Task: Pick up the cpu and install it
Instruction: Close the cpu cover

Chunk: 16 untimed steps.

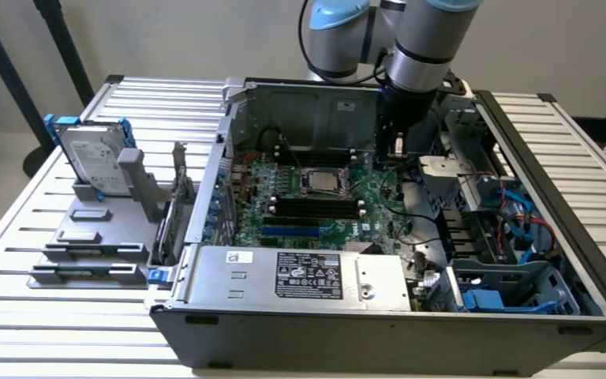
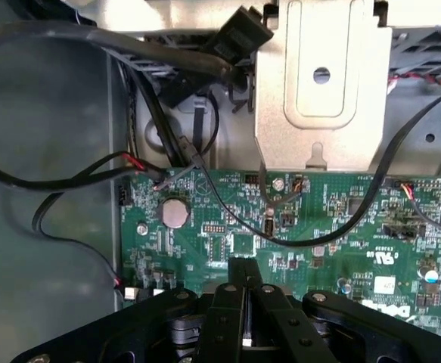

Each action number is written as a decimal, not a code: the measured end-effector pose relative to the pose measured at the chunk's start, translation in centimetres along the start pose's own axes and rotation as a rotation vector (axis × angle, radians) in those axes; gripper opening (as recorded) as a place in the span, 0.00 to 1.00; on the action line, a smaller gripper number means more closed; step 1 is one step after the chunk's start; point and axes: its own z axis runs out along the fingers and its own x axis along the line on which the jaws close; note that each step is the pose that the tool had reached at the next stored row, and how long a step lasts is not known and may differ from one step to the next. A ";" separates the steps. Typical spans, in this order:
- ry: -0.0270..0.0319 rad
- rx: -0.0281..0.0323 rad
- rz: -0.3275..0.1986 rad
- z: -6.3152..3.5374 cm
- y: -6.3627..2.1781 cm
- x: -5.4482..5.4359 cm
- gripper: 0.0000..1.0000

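Slatted metal counter (image 1: 571, 150), pale wall (image 1: 177, 39) behind; open PC case (image 1: 387, 335) on it. cpu (image 1: 320, 181): small silver-grey square, in socket at centre of motherboard (image 1: 377, 207). Tool (image 2: 243, 266) closed, over motherboard's far edge, apart from cpu.

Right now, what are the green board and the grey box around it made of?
Green board: looks like rigid circuit board, glossy green, with tiny soldered parts. Grey box: probably sheet metal, dull silvery, with folded edges and punched holes.

A plain pale wall (image 1: 198, 35) stands behind the slatted aluminium table (image 1: 50, 332), evenly lit.
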 end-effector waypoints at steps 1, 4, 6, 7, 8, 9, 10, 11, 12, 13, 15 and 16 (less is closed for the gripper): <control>0.0012 0.0127 0.001 0.01 0.00 0.0 0.11; 0.0023 0.0362 0.003 -0.09 0.00 0.0 0.11; 0.0024 0.0473 0.004 -0.20 -0.01 0.0 0.11; 0.0024 0.0524 0.005 -0.25 -0.01 0.0 0.11; 0.0023 0.0573 0.005 -0.30 -0.02 0.0 0.11; 0.0021 0.0616 0.006 -0.36 -0.03 -0.1 0.11; 0.0021 0.0657 0.006 -0.40 -0.07 -0.1 0.11; 0.0022 0.0689 0.007 -0.43 -0.14 -0.1 0.11; 0.0021 0.0713 0.007 -0.46 -0.22 -0.2 0.11; 0.0022 0.0732 0.007 -0.48 -0.35 -0.2 0.11; 0.0022 0.0762 0.007 -0.51 -0.72 -0.2 0.11; 0.0019 0.0778 0.008 -0.53 -0.94 -0.3 0.11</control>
